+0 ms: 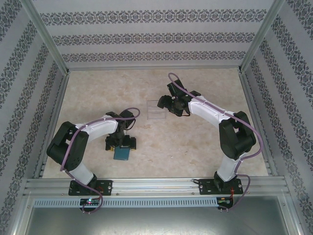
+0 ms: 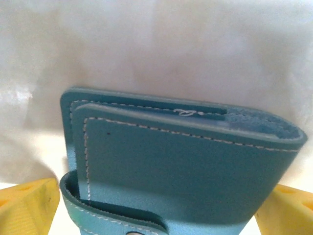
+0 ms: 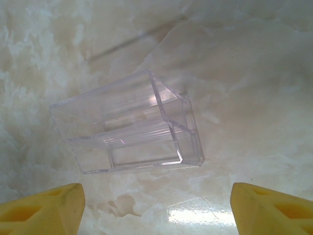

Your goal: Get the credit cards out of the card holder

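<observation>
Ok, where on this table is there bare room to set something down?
Bare table lies between the wallet and the right arm's base, along the back wall, and in the far left corner. It is crowded at the middle, where the clear stand sits by the right gripper, and near left, where the left gripper straddles the wallet.

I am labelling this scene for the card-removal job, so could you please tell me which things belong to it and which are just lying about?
Belongs to the job: teal card holder, folded shut; left gripper, open around it.
Just lying about, as far as I can tell: clear plastic stand, empty, on the table ahead of the open right gripper.
</observation>
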